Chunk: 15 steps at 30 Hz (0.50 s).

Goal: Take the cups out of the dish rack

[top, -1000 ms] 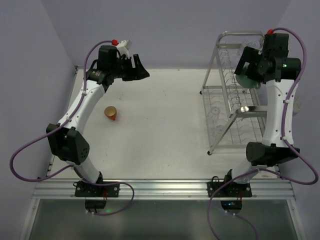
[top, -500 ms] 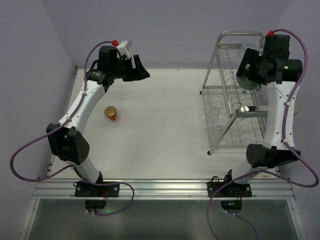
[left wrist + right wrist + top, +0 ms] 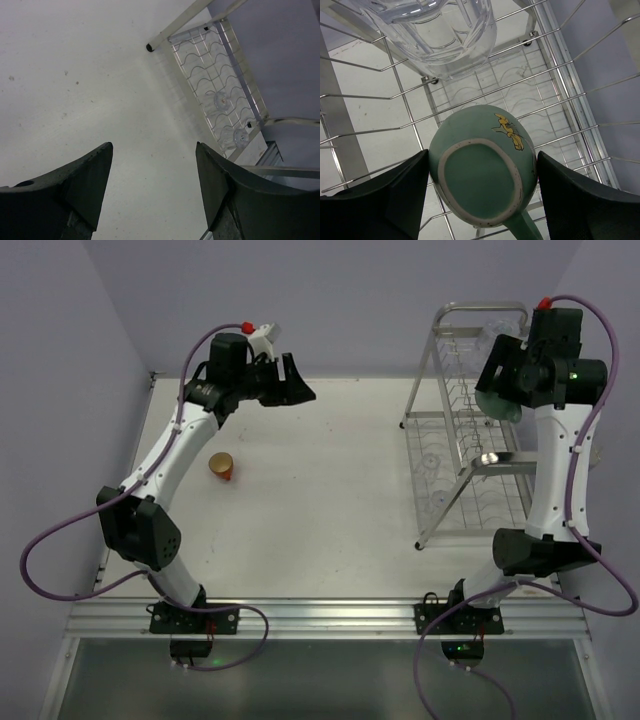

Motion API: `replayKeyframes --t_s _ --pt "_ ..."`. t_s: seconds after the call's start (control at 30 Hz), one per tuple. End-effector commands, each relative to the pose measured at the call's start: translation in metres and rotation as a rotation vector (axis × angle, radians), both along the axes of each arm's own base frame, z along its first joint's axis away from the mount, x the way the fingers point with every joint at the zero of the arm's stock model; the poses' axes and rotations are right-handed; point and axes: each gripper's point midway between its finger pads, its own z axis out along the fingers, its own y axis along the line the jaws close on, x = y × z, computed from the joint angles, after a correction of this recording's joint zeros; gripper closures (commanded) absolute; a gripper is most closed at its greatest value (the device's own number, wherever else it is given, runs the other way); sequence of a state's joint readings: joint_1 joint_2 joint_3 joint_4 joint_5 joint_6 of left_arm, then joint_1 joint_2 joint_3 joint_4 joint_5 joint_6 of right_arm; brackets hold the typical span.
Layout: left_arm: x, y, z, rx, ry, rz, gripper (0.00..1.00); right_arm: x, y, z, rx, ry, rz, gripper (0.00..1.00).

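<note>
Right gripper [image 3: 482, 165] has been narrowed onto the mug [image 3: 480, 187] in the upper tier of the rack [image 3: 484, 306], both fingers touching; a release is judged next. Left gripper [image 3: 154, 150], apart and empty, has been swung rightward. Red cup [image 3: 221, 467] lies on the table [image 3: 330, 490], left; glass [image 3: 445, 35] is still racked.

The dish rack [image 3: 440, 470] stands on the table [image 3: 330, 490]. High in the rack, the mug [image 3: 482, 170] sits between the right gripper [image 3: 482, 165] fingers, touching both, with the tumbler [image 3: 440, 35] just behind it. Well left of the rack, the small cup [image 3: 221, 466] rests on the table, the left gripper [image 3: 290, 390] farther back
</note>
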<state>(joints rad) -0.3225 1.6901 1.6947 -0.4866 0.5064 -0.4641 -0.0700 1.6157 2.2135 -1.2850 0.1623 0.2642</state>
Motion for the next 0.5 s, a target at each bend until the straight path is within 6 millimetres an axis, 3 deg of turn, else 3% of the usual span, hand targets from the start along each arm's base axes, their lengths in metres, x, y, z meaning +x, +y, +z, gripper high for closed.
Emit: replayKeyframes --t_s 0.0,0.47 --pt "-0.014 -0.018 0.049 -0.079 -0.094 -0.073 0.29 -0.003 0.005 -0.002 0.024 0.022 0.005 1.00" --pt "-0.039 -0.049 0.087 -0.178 -0.162 -0.210 0.34 0.002 0.011 0.023 0.074 -0.079 -0.004 1.00"
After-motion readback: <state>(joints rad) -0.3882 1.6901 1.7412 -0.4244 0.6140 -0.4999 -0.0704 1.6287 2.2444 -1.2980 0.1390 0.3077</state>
